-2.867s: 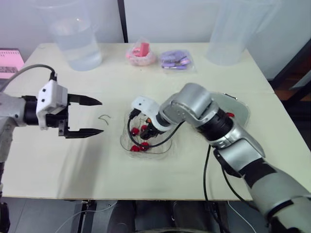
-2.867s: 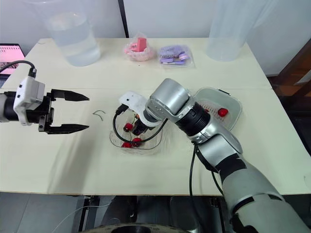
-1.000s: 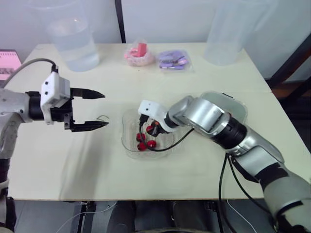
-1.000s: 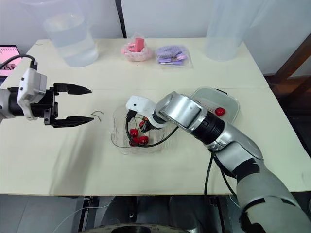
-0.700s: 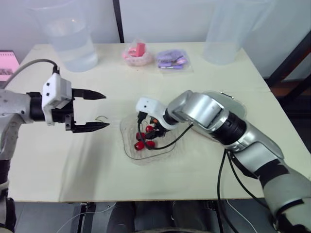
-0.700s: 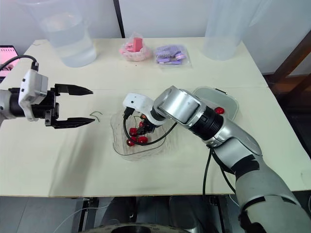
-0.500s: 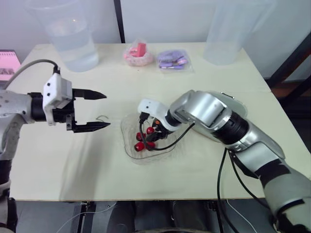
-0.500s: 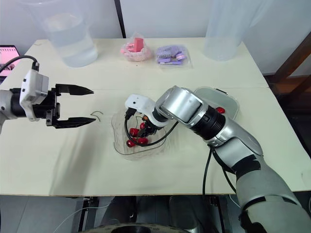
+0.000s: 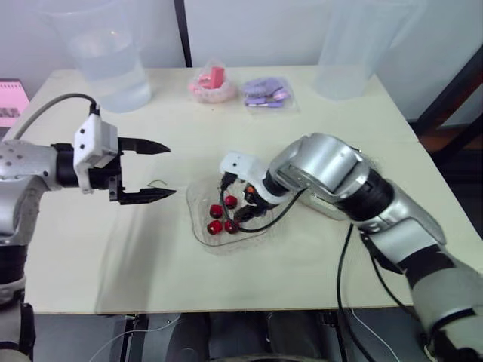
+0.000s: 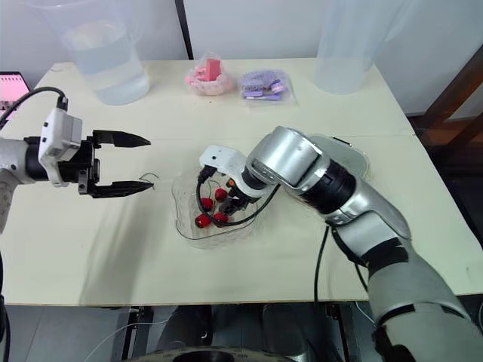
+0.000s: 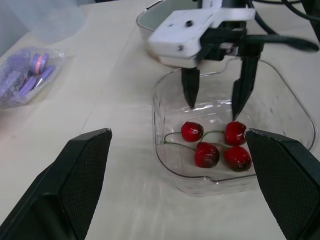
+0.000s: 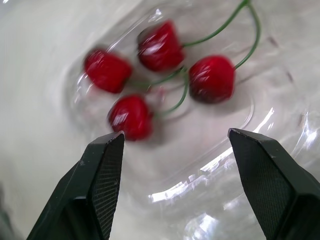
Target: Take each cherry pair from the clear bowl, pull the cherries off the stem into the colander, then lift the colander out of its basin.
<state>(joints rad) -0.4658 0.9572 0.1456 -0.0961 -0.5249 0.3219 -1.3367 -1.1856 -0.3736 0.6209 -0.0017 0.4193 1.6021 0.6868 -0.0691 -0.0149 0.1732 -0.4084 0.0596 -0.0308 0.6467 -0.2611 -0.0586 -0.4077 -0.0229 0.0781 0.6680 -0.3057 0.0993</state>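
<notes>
- The left end effector (image 9: 170, 171) hovers over the desk (image 9: 113, 256) at 9 o'clock from the clear bowl (image 10: 179, 215). Its fingers are wide apart and hold nothing. My guess is that it waits there to take one end of a cherry pair for the pull.
- A bare stem (image 9: 157, 183) lies on the desk between those fingertips and the bowl, which suggests one pair is already stripped.
- Four cherries (image 11: 206, 154) sit in the bowl as two pairs joined by green stems, bunched toward the left side.
- The right end effector (image 11: 214, 111) points down into the bowl just above the fruit. Its fingers are spread with nothing between them and straddle the cherries, apparently lined up to pinch a pair.
- The colander (image 11: 148, 25) sits in its basin (image 10: 353, 161) at 3 o'clock from the bowl, largely behind the right arm. That keeps it close for dropping fruit.
- The desk is pale, smooth and matte. Along its far edge stand a water jug (image 9: 106, 60) at 10 o'clock, a pink bag (image 9: 210, 81) and a purple bag (image 9: 266, 92) at 12, and a clear tub (image 9: 351, 45) at 1 o'clock.
- A white wall with a dark upright post is behind the desk.
</notes>
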